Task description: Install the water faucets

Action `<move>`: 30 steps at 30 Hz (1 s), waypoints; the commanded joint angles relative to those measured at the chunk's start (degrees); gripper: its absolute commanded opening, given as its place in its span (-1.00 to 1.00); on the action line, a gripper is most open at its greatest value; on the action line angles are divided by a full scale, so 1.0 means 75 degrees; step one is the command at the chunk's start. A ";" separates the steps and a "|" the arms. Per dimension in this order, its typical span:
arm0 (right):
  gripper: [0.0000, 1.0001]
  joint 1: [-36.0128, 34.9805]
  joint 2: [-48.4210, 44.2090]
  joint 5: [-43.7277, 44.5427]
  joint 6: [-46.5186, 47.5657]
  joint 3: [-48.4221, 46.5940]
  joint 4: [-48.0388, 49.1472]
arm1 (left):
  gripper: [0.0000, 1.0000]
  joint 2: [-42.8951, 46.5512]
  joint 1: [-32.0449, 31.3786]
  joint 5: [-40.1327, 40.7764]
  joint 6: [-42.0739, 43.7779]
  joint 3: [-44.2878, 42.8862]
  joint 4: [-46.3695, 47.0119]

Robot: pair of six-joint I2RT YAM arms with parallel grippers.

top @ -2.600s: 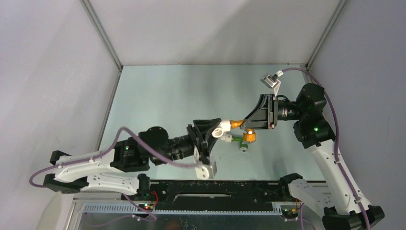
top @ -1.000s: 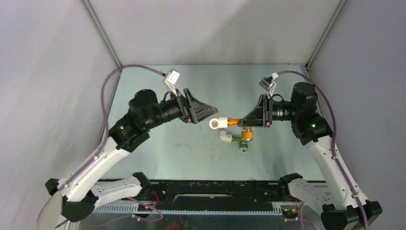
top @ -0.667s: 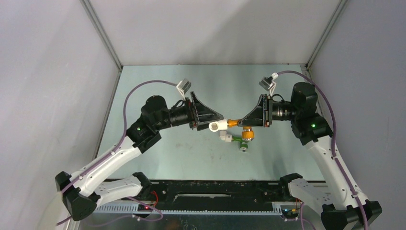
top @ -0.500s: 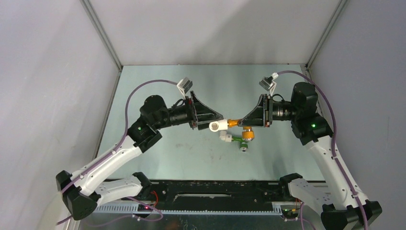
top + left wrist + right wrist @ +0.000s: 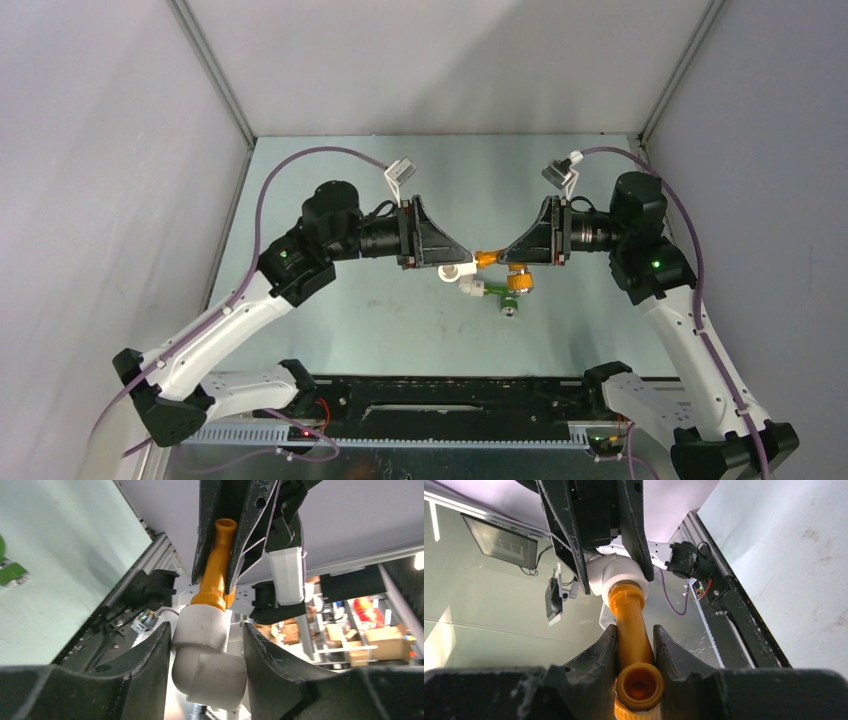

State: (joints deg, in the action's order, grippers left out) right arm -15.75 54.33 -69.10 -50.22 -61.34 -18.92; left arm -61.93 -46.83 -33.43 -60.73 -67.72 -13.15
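Observation:
The orange faucet (image 5: 488, 258) hangs above the table between both arms, with its knob (image 5: 518, 283) below. My right gripper (image 5: 503, 256) is shut on its stem (image 5: 631, 625). A white elbow fitting (image 5: 456, 270) sits on the stem's far end. My left gripper (image 5: 447, 262) is shut on that elbow (image 5: 207, 655), and both fingers touch it. The left wrist view shows the orange stem (image 5: 215, 570) running up into the right gripper's jaws. The green faucet (image 5: 493, 292) lies on the table just below, with a second white elbow (image 5: 468, 288) on it.
The pale green table (image 5: 350, 190) is enclosed by grey walls with metal corner posts. A black rail (image 5: 450, 400) runs along the near edge between the arm bases. Part of the green faucet shows at the left edge of the left wrist view (image 5: 7, 575).
My left arm swung up and right from the near side, rolled its wrist, then closed on the white elbow again. The right arm held the orange faucet still.

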 commanded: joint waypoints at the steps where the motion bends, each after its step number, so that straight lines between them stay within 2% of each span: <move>1: -1.00 0.0006 0.0025 0.0447 -0.0218 -0.0095 0.0247 | -0.35 -0.0033 -0.0272 0.0513 0.1617 -0.0793 -0.1359; 6: -1.00 0.0008 0.0075 0.0812 -0.0187 -0.0095 -0.0016 | -0.29 -0.0163 -0.0699 0.1078 0.2501 -0.1298 -0.2198; 10: -1.00 0.0005 0.0215 0.0964 -0.0310 -0.0094 -0.0007 | -0.24 -0.0360 -0.1237 0.1945 0.3329 -0.1635 -0.3225; 14: -1.00 0.0011 0.0445 0.1013 -0.0593 -0.0094 0.0180 | -0.16 -0.0637 -0.1737 0.3412 0.4160 -0.2069 -0.4601; 17: -1.00 -0.0004 0.0642 0.0964 -0.0829 -0.0095 0.0432 | -0.04 -0.0751 -0.2112 0.4763 0.4676 -0.2198 -0.5111; 20: -1.00 -0.0010 0.0741 0.0947 -0.0957 -0.0095 0.0646 | 0.17 -0.0747 -0.2397 0.5789 0.5000 -0.2208 -0.5170; 23: -1.00 -0.0040 0.0855 0.0972 -0.0712 -0.0093 0.0474 | 0.43 -0.0644 -0.2440 0.6325 0.5118 -0.2251 -0.5030; 28: -1.00 -0.0440 0.1186 0.1431 0.0680 -0.0098 -0.0423 | 0.95 -0.0170 -0.2440 0.7183 0.5165 -0.2372 -0.4770; 30: -1.00 -0.0795 0.1465 0.1869 0.1207 -0.0096 -0.0683 | 0.99 0.0123 -0.2440 0.7439 0.5259 -0.2372 -0.4631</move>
State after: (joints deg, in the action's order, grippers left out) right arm -17.96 62.61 -59.55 -49.69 -61.19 -20.64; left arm -66.19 -65.01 14.02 -23.77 -83.09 -49.87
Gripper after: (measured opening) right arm 0.300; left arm 0.980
